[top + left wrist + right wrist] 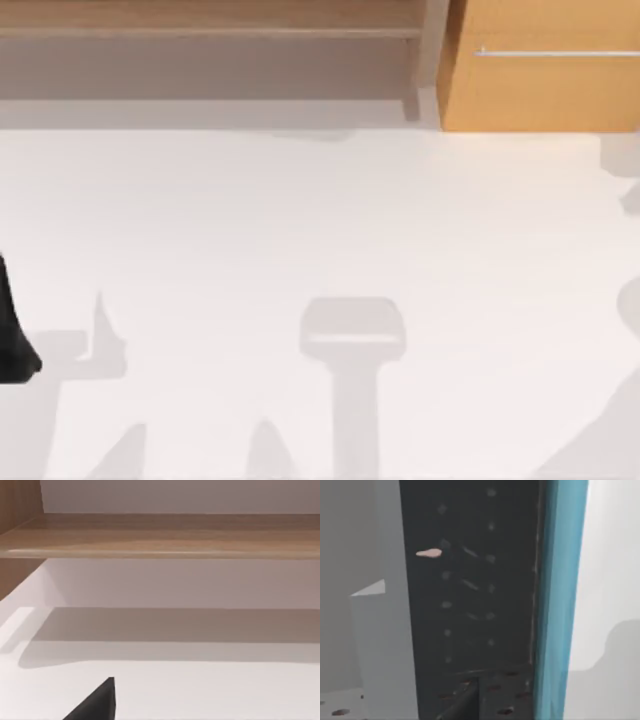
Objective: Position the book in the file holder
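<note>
Book (562,580): from the right wrist view I get its teal edge as a long upright strip, very close to the camera. It runs alongside a dark perforated panel (470,605), which I take to be a wall of the file holder. Edge and panel are just beside each other; can't tell if they touch. Can't tell either whether the book is seated inside the file holder or only against it.

- A small pinkish mark (428,553) shows on the dark panel, on the side away from the teal edge. Can't tell what it belongs to.
- A plain grey slab (385,645) stands on the panel's far side from the book, with a lighter facet partway along it.
- A perforated base strip (495,700) joins the panel at its foot.
- Past the teal edge there is white surface (615,580) with a grey shadow on it.

Right gripper jaws: cannot tell whether they are apart, together or clamped on anything.

Left gripper (95,705): a dark wedge over the white surface, well short of the wooden shelf (160,535). Its jaws: cannot tell.

Left arm (15,330): a black shape at the surface's left edge in the top view, well forward of the shelf.

Orange cabinet (540,70) with a thin metal handle sits directly right of the shelf. Grey shadows lie across the surface in front of the shelf, the clearest a blocky one (352,335) near the middle.
</note>
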Controlling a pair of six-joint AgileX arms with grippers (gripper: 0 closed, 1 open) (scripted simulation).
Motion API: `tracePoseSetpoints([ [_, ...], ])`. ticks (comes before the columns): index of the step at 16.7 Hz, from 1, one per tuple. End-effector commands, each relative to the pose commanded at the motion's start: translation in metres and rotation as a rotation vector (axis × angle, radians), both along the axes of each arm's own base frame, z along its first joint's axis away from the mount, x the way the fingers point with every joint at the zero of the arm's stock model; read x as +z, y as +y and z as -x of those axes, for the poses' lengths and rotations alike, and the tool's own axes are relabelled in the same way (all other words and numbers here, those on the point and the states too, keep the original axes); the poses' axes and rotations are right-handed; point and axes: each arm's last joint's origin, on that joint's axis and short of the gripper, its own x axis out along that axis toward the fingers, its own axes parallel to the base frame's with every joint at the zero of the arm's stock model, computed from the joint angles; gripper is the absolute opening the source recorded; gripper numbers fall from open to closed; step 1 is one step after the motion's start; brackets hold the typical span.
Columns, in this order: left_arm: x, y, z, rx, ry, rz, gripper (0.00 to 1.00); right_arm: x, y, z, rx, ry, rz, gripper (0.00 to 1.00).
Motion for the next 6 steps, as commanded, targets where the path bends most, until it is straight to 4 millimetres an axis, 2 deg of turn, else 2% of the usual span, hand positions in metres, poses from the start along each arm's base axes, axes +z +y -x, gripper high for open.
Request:
tracePoseSetpoints([
  [6,0.0,0.0,0.0,0.0,0.0,0.0,1.0,0.0,0.0,0.0,0.0,0.0,0.0,1.0],
])
